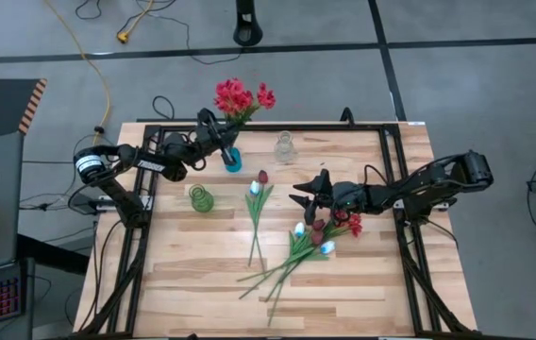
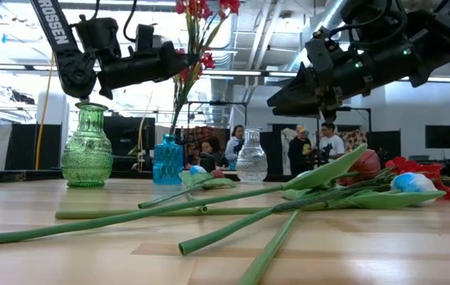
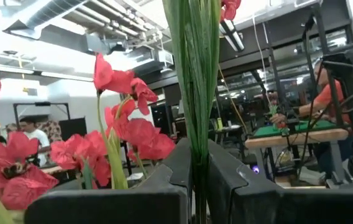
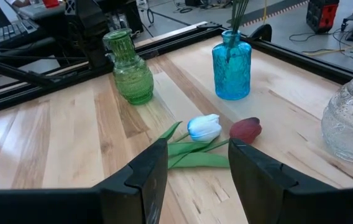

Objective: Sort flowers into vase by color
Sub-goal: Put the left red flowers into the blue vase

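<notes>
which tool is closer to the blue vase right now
Left. The left tool is right above the blue vase, shut on the red flower stems standing in it. The right tool hangs open farther off, over the loose tulips mid-table.

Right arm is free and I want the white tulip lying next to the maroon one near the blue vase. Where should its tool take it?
Grip the white tulip on its bare stem below the leaves, coming straight down with the jaws across the stem. It lies flat, running toward the table's near edge, and the maroon tulip crowds the blossom end. The open right tool is still off to its right and well above the table.
</notes>
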